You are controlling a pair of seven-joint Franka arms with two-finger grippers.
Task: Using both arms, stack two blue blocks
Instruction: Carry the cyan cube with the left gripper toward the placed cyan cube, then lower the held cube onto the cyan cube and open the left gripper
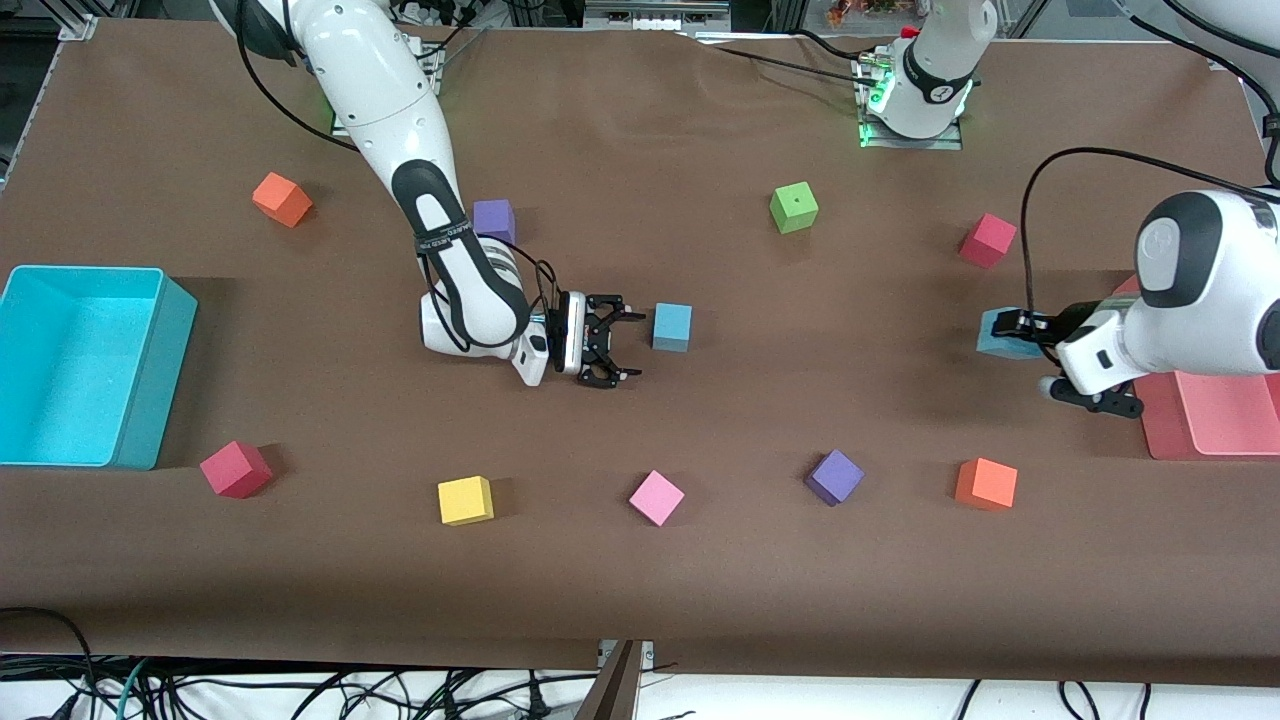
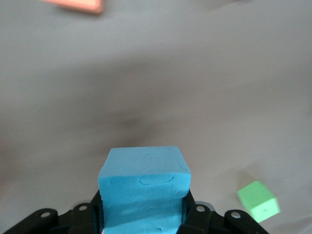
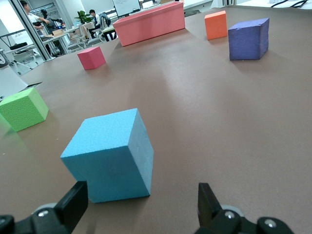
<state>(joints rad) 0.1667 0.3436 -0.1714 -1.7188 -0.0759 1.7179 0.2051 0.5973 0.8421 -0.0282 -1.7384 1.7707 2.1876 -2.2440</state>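
brown cloth covers a table (image 1: 640, 600) scattered with coloured foam cubes. one blue block (image 1: 672, 327) sits on the cloth near the middle of the table. the right gripper (image 1: 622, 346) lies low and sideways just beside it, fingers spread wide, not touching; its wrist view shows the block (image 3: 109, 156) a little off centre, closer to one finger (image 3: 73, 204) than the other.

the second blue block (image 1: 1002, 335) is pinched in the left gripper (image 1: 1010, 325), lifted over the left arm's end of the table, near a pink tray (image 1: 1225, 415). the left wrist view shows that block (image 2: 144, 187) square between the black fingers (image 2: 195, 212).

judged from this, the step in hand is the left arm carrying its block toward the table block, the right arm almost still beside it. to steady the table block well, centre the open fingers on the cube so both pads meet flat faces together; a one-sided touch would likely skid the light foam. the carried block should then come in level and set down squarely on top.
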